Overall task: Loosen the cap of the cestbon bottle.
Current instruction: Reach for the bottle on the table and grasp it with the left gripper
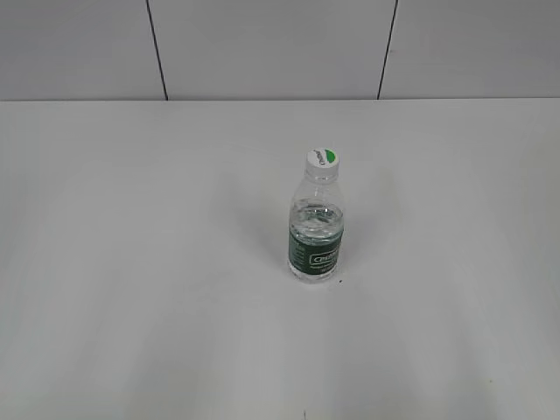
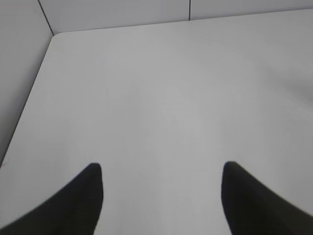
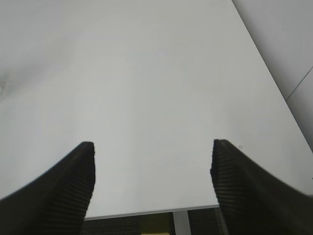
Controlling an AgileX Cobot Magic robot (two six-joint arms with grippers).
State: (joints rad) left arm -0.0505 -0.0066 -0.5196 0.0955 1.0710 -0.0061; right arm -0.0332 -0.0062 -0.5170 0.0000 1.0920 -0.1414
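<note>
Exterior view: the bottle (image 1: pixel 316 236) stands upright on the white worktop (image 1: pixel 131 262), a little right of the middle, with its long axis vertical and its neck pointing straight up. The cap (image 1: pixel 322 158) sits on top of the narrow neck; it is white with a green patch on its upper face, and that face tilts slightly toward the camera because of the slanting viewpoint. The clear body shows a water level just above the dark green label band (image 1: pixel 314 249), whose white logo faces the camera. The base rests flat on the worktop, and nothing touches the bottle or stands near it. No arm appears in this view. Left wrist view: the left pincer (image 2: pixel 162 196) is spread wide, its two dark fingers (image 2: pixel 83 196) entering from the lower corners with bare worktop between them; it holds nothing, and the bottle does not appear here. Right wrist view: the right pincer (image 3: pixel 152 181) is likewise spread wide and holds nothing; its ribbed dark fingers (image 3: pixel 73 186) hang above the worktop's near edge, below which a dark floor strip shows. The worktop is plain, matte and white, with a rounded corner visible in the left wrist view. Behind it rises a pale grey panelled wall (image 1: pixel 262 48) divided by thin dark vertical seams.
</note>
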